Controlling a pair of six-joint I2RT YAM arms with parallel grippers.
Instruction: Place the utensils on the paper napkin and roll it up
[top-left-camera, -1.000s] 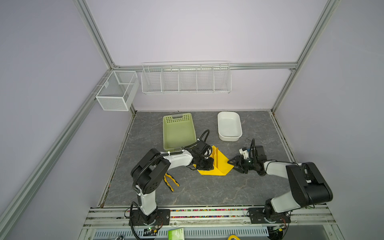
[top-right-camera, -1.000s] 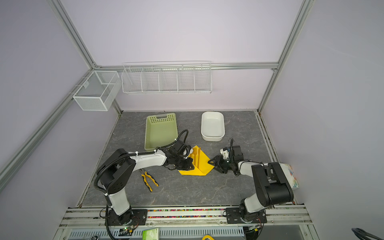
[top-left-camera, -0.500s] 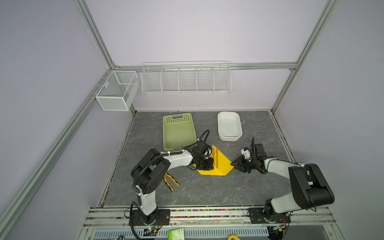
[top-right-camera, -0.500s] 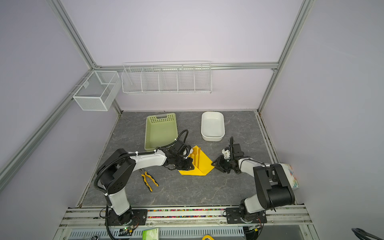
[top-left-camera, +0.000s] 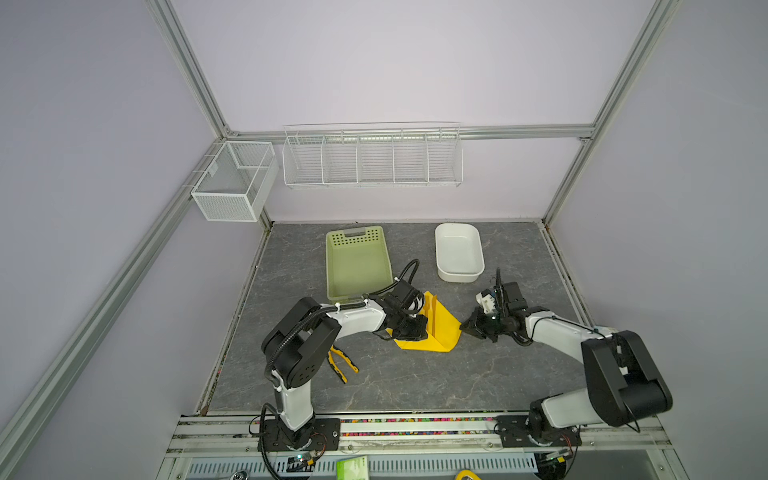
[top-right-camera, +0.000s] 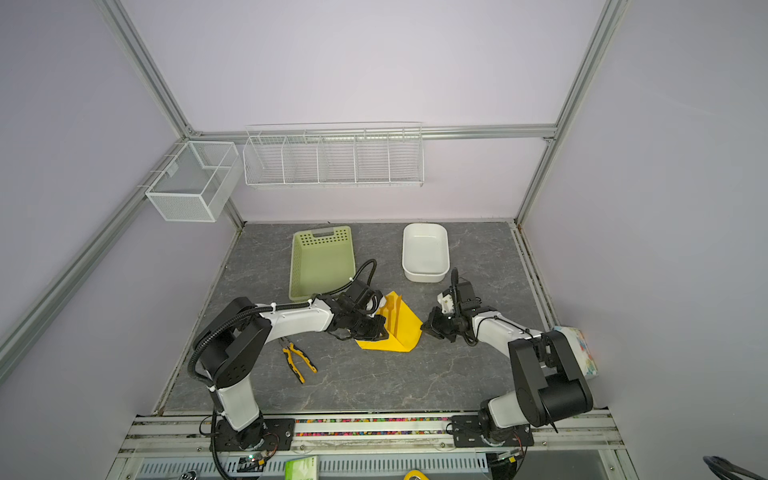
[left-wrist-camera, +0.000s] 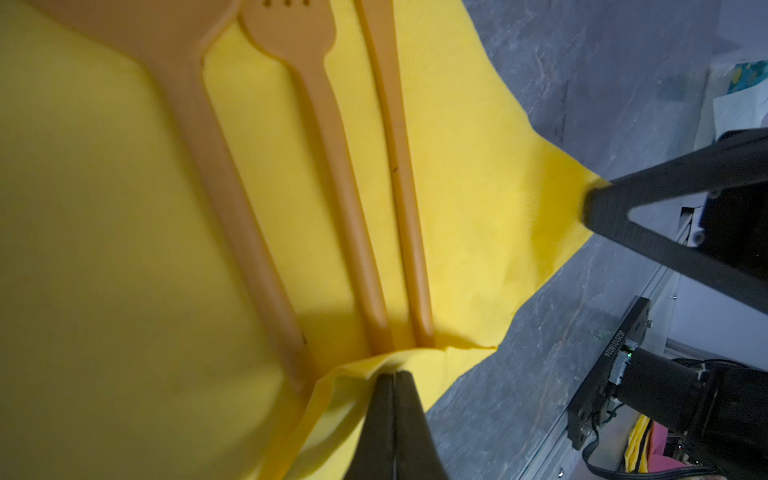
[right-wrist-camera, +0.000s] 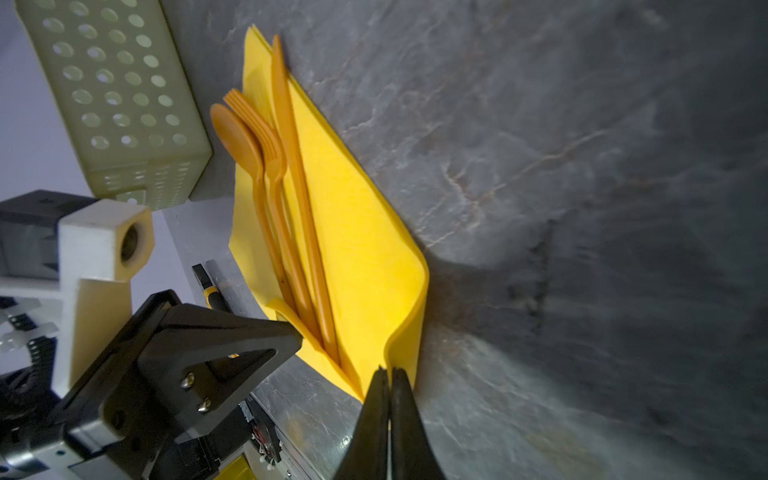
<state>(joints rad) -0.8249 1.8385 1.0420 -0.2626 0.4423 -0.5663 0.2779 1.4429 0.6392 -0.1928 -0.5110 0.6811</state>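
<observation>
The yellow paper napkin (top-left-camera: 441, 330) (top-right-camera: 402, 328) lies out in the middle of the grey marbled table (top-left-camera: 415, 386), just in front of the pale green perforated basket (top-left-camera: 355, 235) and near the white dish (top-left-camera: 457, 227). Three orange plastic utensils (top-left-camera: 432, 309) rest on it side by side with their handles together: a spoon (right-wrist-camera: 239, 133), a fork (right-wrist-camera: 266, 143) and a knife (right-wrist-camera: 291, 137), with the spoon nearest the basket and the knife on the far side from it. The left gripper (top-left-camera: 411, 332) (left-wrist-camera: 395, 374) is down at the handle end of the set. Its jaws are pressed together on a flap of the napkin (left-wrist-camera: 478, 187) that is folded up over the tips of the handles. The right gripper (top-left-camera: 465, 327) (right-wrist-camera: 388, 372) is at the napkin's right-hand corner, and its jaws are pinched tight with the thin yellow edge caught between them. That edge curls up off the table just beside the knife, as the right wrist view shows. From the left wrist camera the right gripper (left-wrist-camera: 590, 208) can be seen touching the pointed corner of the sheet. Both arms reach low and inward, meeting at the napkin from opposite sides. A pair of yellow-and-black pliers (top-left-camera: 343, 365) (top-right-camera: 300, 360) lies on the table near the left arm's base, well apart from the napkin.
</observation>
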